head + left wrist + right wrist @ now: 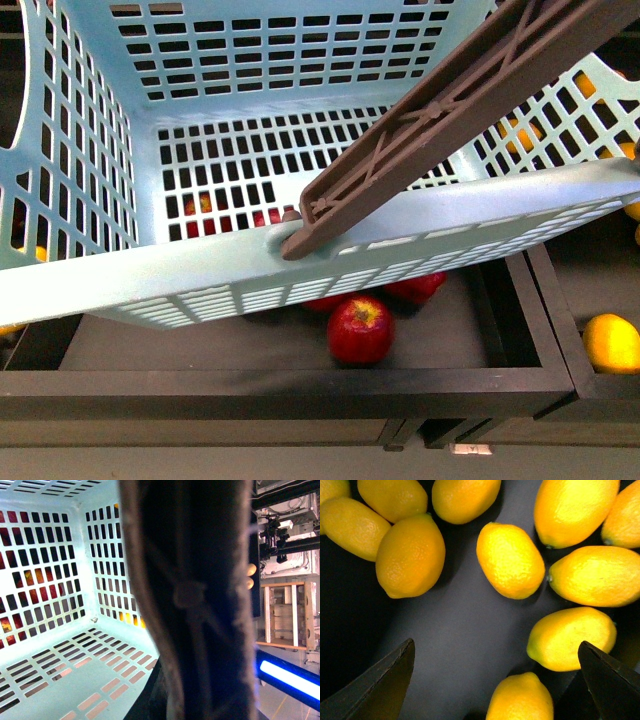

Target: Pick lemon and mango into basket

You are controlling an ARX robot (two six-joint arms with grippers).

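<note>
I am seeing the basket (pixel 70 285) fill nearly the whole front view. It is tilting, its near rim running across the picture and its far corners cut off by the frame. Its handle (pixel 450 110) is slanting from the upper right down to the middle of that rim. Below it a red apple (pixel 360 328) is lying in a dark tray (pixel 250 385), with more red fruit half hidden behind the lattice. At the right edge a yellow fruit (pixel 611 343) is sitting in the neighbouring compartment, partly cropped.

In the left wrist view the handle (pixel 200 580) is sitting so close that it is blurring into a dark band across the middle. The basket's (pixel 60 680) pale slotted walls and floor are showing beside it. The left gripper's fingers are not showing, so I cannot tell how its jaws stand.

The right gripper (pixel 495 647) is hovering over yellow fruit on a dark floor, its fingertips (pixel 385 680) spread wide and gripping nothing. The lemon (pixel 510 560) is lying apart from them. Another lemon (pixel 520 697) is lying between them, cut off by the frame.
</note>
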